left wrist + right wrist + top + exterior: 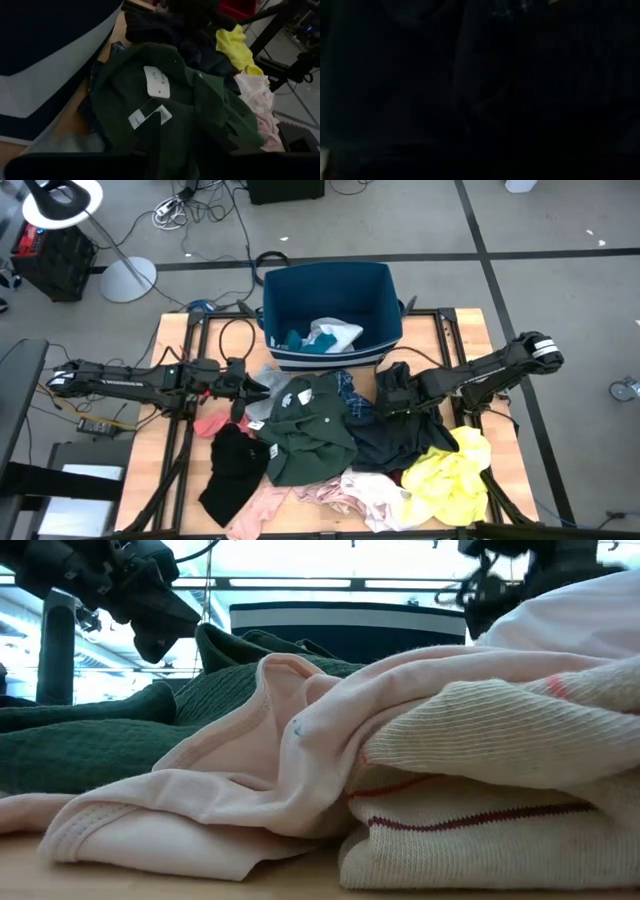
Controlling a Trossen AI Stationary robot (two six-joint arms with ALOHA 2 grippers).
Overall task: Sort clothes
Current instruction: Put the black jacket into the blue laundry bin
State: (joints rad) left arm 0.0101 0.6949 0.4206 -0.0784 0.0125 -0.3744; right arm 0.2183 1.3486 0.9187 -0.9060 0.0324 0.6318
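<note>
On the counter (170, 470) the clothes (330, 450) lie heaped before the bin (332, 310); the right hand (388, 395) is buried in the dark garment (400, 442), grip unclear, and may drag neighbours; left hand (252, 387) likewise unclear

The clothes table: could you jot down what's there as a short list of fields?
pile: clothes heaped across the table
dark green garment: middle of the heap, white labels showing
yellow garment: near right corner
black garment: left side of the heap
navy bin: far edge, a white and a teal item inside
left gripper: at the green garment's edge
right gripper: down in dark fabric; grip unclear
</note>
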